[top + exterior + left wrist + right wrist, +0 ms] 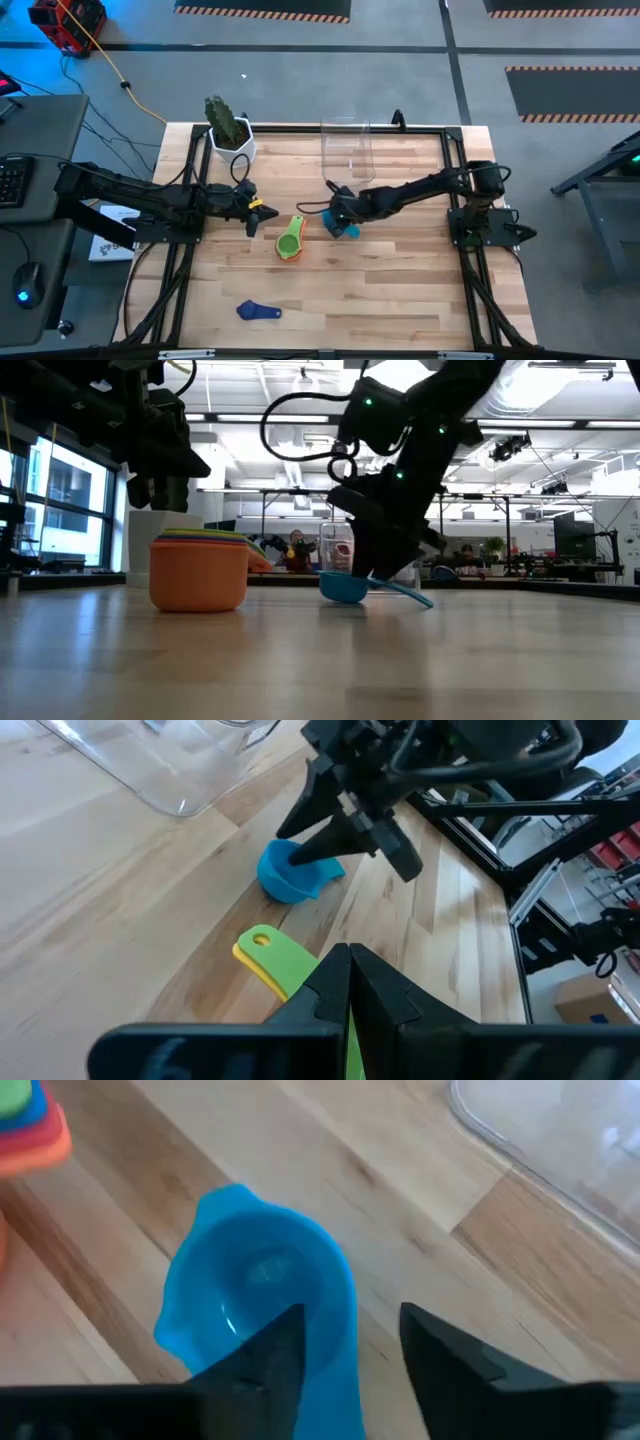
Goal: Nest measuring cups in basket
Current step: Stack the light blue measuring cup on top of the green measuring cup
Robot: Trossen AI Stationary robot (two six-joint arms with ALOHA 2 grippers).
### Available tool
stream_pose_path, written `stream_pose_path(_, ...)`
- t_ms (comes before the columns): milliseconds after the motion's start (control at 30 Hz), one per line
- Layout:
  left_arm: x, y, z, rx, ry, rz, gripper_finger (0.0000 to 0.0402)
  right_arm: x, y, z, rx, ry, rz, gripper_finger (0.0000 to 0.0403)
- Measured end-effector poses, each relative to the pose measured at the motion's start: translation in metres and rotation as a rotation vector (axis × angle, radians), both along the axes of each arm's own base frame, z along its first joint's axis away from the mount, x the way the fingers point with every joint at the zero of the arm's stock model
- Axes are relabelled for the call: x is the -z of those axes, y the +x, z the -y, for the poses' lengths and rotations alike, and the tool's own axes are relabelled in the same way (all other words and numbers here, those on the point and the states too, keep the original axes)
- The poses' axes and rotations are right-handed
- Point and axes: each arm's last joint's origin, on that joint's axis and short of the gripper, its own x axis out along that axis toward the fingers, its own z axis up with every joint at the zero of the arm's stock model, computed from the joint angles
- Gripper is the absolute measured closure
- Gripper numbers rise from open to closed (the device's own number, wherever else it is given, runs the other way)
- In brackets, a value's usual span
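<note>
The light blue measuring cup (pixel 255 1315) sits on the surface (pixel 400 290) mid-centre, near the clear basket (pixel 347 150). My right claw (pixel 342 217) reaches low, fingers spread astride its handle. My left claw (pixel 262 209), pressed together, hovers beside the orange-based cup stack (pixel 290 241).

Open-plan lab: ceiling strip lights (pixel 560 422), hazard-taped floor (pixel 560 70).

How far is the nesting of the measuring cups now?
Done: several cups sit nested in the orange cup. In hand: the right gripper has its fingers astride the light blue cup's handle on the table. Left: that cup, the dark blue cup lying apart, and moving the stack into the basket.
</note>
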Motion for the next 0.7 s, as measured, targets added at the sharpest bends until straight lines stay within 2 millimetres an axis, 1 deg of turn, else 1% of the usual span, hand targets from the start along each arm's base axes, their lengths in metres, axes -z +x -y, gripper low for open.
stream_pose_path(100,-0.001,0.001,0.0,0.0,-0.003,0.015,0.0401,-0.003,-0.002,-0.003,-0.054,-0.023,-0.069,0.0307)
stream_pose_path(200,-0.006,0.0,0.001,0.016,-0.017,0.06,0.0401,-0.008,-0.004,-0.006,-0.116,-0.018,-0.104,0.0375)
stream_pose_path(233,-0.01,0.0,0.001,0.027,-0.019,0.09,0.0401,-0.011,-0.004,-0.007,-0.144,-0.007,-0.1,0.0387)
stream_pose_path(267,-0.013,0.0,0.001,0.034,-0.02,0.117,0.0401,-0.016,-0.004,-0.008,-0.176,0.001,-0.097,0.0392)
stream_pose_path(333,-0.02,-0.002,0.002,0.064,-0.025,0.176,0.0401,-0.028,-0.002,-0.009,-0.25,0.0,-0.077,0.0385)
stream_pose_path(433,-0.032,-0.006,0.003,0.111,-0.014,0.274,0.0401,-0.063,0.004,-0.014,-0.457,-0.058,-0.027,0.0394)
stream_pose_path(500,-0.037,-0.009,0.003,0.13,-0.004,0.312,0.0401,-0.092,0.013,-0.02,-0.627,-0.123,0.033,0.0398)
stream_pose_path(600,-0.043,-0.013,0.003,0.133,0.01,0.35,0.0401,-0.129,0.028,-0.033,-0.844,-0.25,0.113,0.0397)
stream_pose_path(633,-0.044,-0.014,0.003,0.131,0.015,0.358,0.0401,-0.14,0.034,-0.038,-0.903,-0.3,0.139,0.0399)
stream_pose_path(700,-0.047,-0.016,0.002,0.124,0.017,0.381,0.0401,-0.154,0.048,-0.044,-1.011,-0.388,0.147,0.04)
